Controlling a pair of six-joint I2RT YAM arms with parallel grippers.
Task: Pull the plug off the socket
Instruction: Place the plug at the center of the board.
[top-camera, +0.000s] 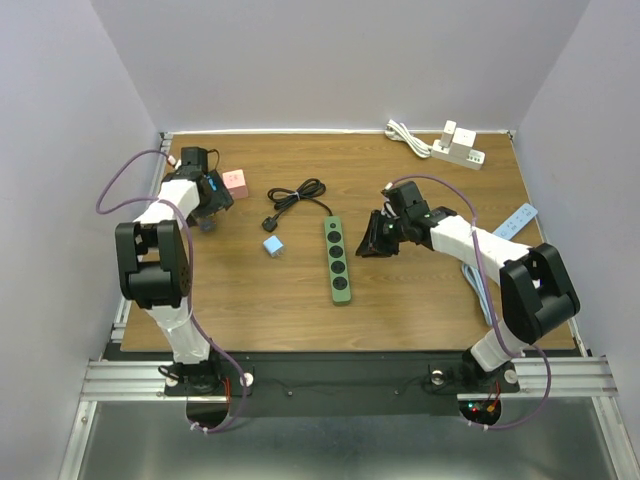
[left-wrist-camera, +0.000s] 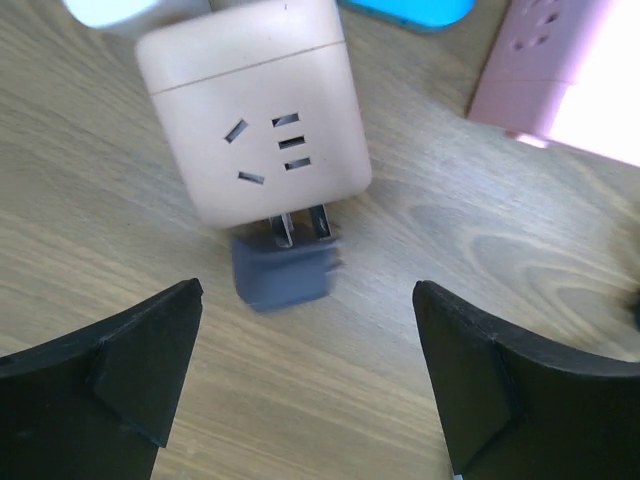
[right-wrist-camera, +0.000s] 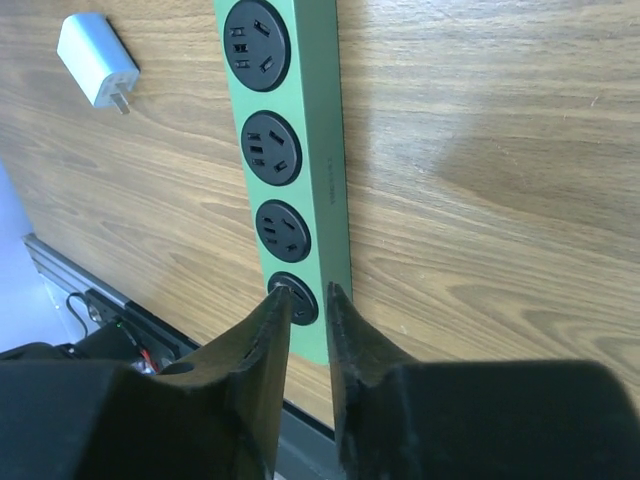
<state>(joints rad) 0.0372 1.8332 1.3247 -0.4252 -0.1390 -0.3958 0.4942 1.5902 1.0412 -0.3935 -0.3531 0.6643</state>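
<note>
A pale pink cube socket (left-wrist-camera: 250, 110) lies on the wooden table in the left wrist view. A dark blue-grey plug (left-wrist-camera: 285, 272) sits against its near side, blurred, with bare prongs (left-wrist-camera: 300, 225) showing between the two. Whether the prong tips are still inside the cube I cannot tell. My left gripper (top-camera: 208, 215) hangs just above them, open wide, its black fingers (left-wrist-camera: 130, 360) either side of the plug and touching nothing. My right gripper (right-wrist-camera: 308, 292) hovers over the table beside a green power strip (right-wrist-camera: 290, 150), its jaws a narrow gap apart and empty.
A second pink socket block (top-camera: 236, 182) sits beside the left gripper. Mid-table lie a coiled black cable (top-camera: 297, 195), a light blue charger (top-camera: 272, 246) and the green strip (top-camera: 337, 260). A white power strip with adapters (top-camera: 458, 148) is at the back right.
</note>
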